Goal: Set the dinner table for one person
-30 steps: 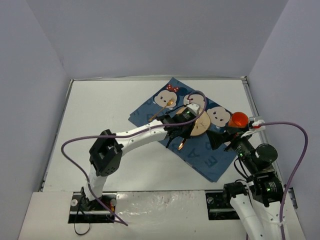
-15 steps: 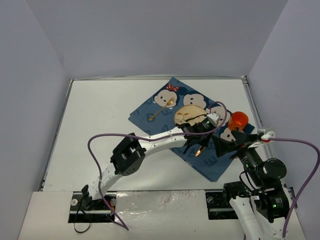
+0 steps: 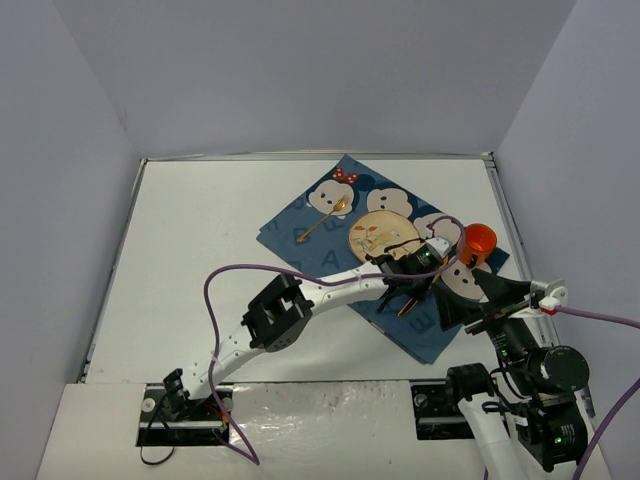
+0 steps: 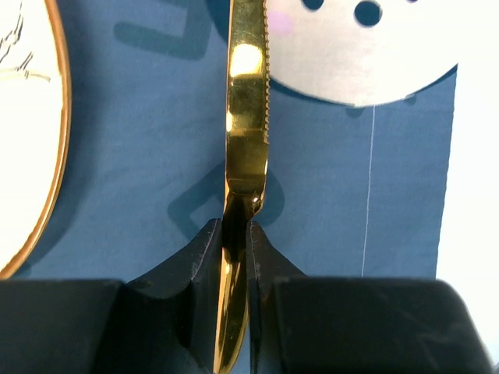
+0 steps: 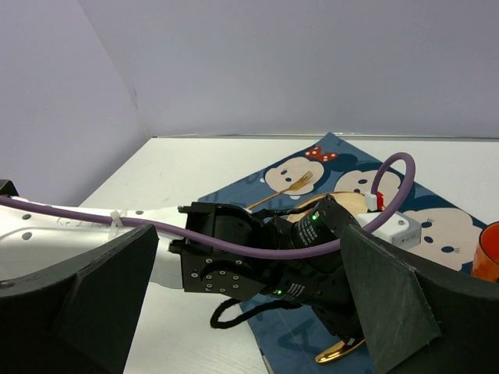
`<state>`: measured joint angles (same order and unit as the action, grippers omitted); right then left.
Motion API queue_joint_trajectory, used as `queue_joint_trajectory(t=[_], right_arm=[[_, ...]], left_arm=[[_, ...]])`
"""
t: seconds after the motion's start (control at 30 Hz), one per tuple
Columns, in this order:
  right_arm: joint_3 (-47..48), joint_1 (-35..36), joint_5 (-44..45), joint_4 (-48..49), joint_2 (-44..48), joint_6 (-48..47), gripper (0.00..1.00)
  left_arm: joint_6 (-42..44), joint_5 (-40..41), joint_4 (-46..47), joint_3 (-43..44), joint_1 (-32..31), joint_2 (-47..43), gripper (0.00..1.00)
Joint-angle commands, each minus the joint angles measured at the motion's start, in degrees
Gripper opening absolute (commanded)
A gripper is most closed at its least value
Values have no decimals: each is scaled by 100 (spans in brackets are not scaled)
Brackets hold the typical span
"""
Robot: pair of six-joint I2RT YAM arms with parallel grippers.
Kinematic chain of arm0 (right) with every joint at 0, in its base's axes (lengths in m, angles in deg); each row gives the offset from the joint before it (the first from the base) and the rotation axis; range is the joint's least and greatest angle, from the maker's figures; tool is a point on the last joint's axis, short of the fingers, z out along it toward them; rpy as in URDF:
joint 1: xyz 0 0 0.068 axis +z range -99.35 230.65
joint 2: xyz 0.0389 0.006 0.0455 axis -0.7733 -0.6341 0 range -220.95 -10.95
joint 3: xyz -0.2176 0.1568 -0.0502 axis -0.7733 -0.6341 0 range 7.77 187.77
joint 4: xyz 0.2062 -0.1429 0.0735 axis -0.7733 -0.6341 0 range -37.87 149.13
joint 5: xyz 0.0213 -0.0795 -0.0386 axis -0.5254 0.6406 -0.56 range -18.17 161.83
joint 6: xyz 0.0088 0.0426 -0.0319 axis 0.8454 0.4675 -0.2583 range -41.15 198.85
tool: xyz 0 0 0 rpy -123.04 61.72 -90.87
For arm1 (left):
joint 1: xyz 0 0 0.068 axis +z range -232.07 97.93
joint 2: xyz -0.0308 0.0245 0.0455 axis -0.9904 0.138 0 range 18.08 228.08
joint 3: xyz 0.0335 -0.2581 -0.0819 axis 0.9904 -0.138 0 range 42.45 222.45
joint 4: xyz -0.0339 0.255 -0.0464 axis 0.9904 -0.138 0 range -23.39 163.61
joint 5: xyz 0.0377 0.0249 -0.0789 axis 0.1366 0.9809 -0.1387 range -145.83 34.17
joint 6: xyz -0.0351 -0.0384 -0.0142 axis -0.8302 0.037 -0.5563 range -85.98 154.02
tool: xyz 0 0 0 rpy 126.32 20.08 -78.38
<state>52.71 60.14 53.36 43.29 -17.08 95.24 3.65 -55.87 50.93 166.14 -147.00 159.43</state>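
The white dinner table (image 3: 200, 250) carries a dark blue cartoon-face cloth (image 3: 300, 240). On the cloth lie a gold fork (image 3: 322, 220), a gold-rimmed plate (image 3: 378, 235) and an orange cup (image 3: 477, 241). My left gripper (image 3: 410, 290) is shut on a gold knife (image 4: 246, 117) and holds it over the cloth just right of the plate rim (image 4: 54, 156), blade pointing away. My right gripper (image 3: 470, 300) is wide open and empty, near of the cup. In the right wrist view the gripper (image 5: 245, 257) faces the left arm, with the knife's handle end (image 5: 339, 352) below.
Pale lavender-grey walls (image 3: 80, 200) close in the table on three sides. The left arm (image 3: 300, 295) stretches diagonally across the table's middle, trailing a purple cable (image 3: 215, 300). The cloth's right edge meets bare table (image 4: 477, 156) beside the knife.
My left arm has swung right with the knife, from over the plate to the cloth right of it. My right arm has drawn back toward the near edge, away from the cup.
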Motion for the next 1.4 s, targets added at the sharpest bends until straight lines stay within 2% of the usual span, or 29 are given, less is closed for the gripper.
queue_joint_trajectory(t=[0.0,0.7,1.37], right_arm=[[235,45,-12,123,8,-95,100],[225,43,79,-175,103,-144,100],[199,43,96,-182,88,-137,100]], left_arm=[[98,51,297,508,-48,-149,0],[-271,431,660,534,-46,248,0],[-573,463,864,-216,-70,-150,0]])
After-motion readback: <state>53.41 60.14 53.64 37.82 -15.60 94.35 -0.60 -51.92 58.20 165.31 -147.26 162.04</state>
